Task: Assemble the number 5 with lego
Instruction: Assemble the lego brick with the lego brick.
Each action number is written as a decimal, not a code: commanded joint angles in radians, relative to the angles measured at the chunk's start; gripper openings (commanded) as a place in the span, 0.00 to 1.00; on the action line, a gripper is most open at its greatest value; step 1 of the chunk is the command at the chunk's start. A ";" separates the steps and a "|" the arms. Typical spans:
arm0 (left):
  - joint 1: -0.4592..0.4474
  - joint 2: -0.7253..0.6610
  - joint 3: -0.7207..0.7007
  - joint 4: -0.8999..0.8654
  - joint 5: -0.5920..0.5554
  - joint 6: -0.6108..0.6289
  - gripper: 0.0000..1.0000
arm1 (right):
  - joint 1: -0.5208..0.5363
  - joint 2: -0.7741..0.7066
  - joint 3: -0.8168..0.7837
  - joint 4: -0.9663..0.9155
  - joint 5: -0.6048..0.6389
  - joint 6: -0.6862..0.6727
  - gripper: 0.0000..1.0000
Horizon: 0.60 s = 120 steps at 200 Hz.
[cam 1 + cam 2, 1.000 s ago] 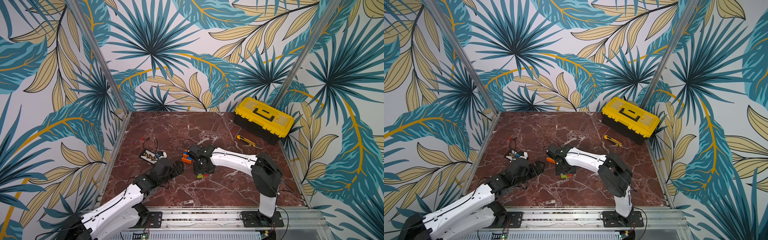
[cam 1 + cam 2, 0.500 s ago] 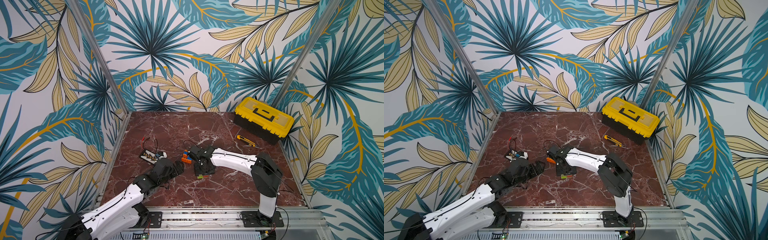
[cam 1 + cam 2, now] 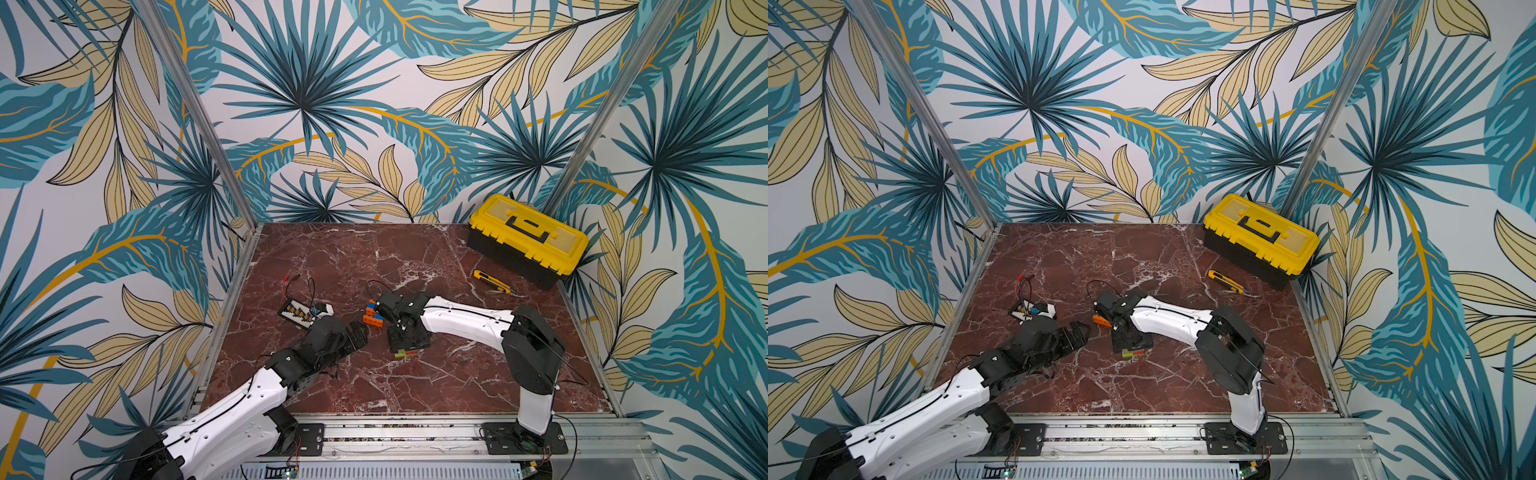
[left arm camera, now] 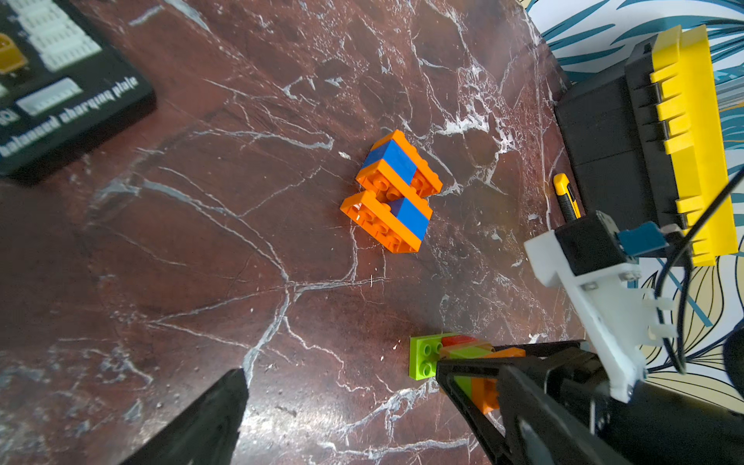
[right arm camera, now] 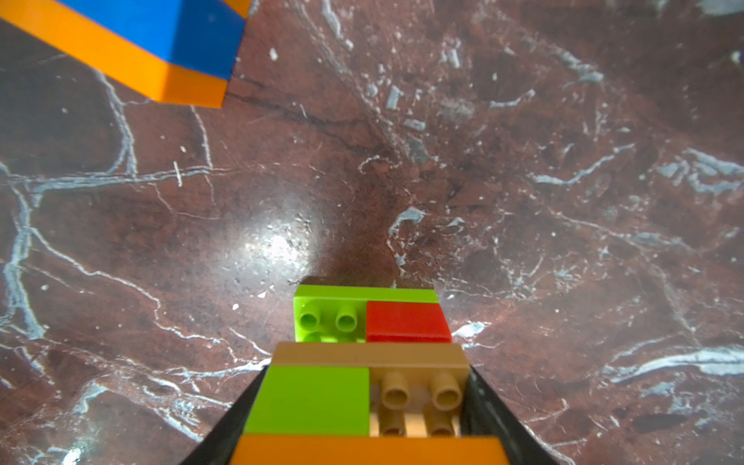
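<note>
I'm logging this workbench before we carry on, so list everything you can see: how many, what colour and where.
Lego assembly: one, orange and blue, lying free mid-table.
Lego stack: one, lime-green, red and orange, on the table in the right gripper's jaws.
Toolbox: one, yellow lid on black body, far right corner.
Utility knife: one, yellow and black, on the table just in front of the toolbox.
Board: one, black with yellow parts, left of the lego assembly.
Wires: a few, red and black, at the board's far side.
Table: one, red-brown marble.
Left gripper: one, black, open and empty, near the lego assembly.
Right gripper: one, black, closed on the lego stack.
</note>
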 commanded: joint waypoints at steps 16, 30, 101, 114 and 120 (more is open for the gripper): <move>0.007 -0.003 -0.017 0.009 -0.008 0.000 1.00 | 0.015 0.046 -0.038 0.008 -0.047 0.017 0.59; 0.006 -0.003 -0.015 0.008 -0.006 0.000 1.00 | 0.015 0.040 -0.032 -0.001 -0.035 0.043 0.59; 0.005 0.016 0.000 0.000 0.004 0.016 1.00 | 0.028 0.044 -0.043 0.015 -0.035 0.031 0.59; 0.006 0.015 -0.001 -0.006 -0.001 0.015 1.00 | 0.029 0.033 -0.065 0.052 -0.055 0.046 0.59; 0.005 0.015 -0.001 -0.005 -0.002 0.014 1.00 | 0.029 0.030 -0.070 0.062 -0.061 0.042 0.59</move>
